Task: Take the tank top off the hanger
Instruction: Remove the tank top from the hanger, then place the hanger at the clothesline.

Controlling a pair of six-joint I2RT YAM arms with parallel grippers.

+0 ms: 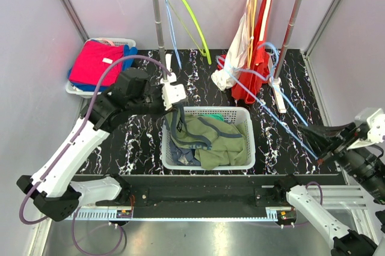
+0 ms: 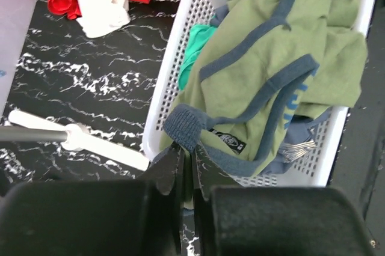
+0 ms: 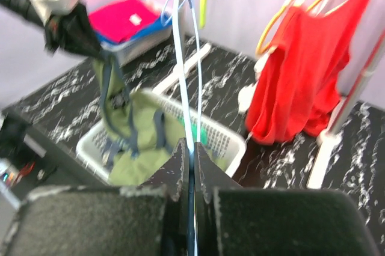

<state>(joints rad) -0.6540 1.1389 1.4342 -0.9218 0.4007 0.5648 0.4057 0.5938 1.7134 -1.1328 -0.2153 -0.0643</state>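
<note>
One green tank top (image 2: 271,57) with blue trim lies heaped in the middle basket (image 1: 251,139), off any hanger. The left tool (image 2: 187,163), at that basket's far-left corner, is clenched on one strap. The right tool (image 3: 191,148), to the right of the basket, grasps one blue hanger (image 3: 178,57). Two baskets stand on the counter (image 1: 144,142); the second basket (image 1: 73,89) sits far-left of the first. Behind the middle basket hang two garments, one red garment (image 1: 263,27) and one white garment (image 1: 237,51). The top's dark label (image 2: 231,142) is too small to read
</note>
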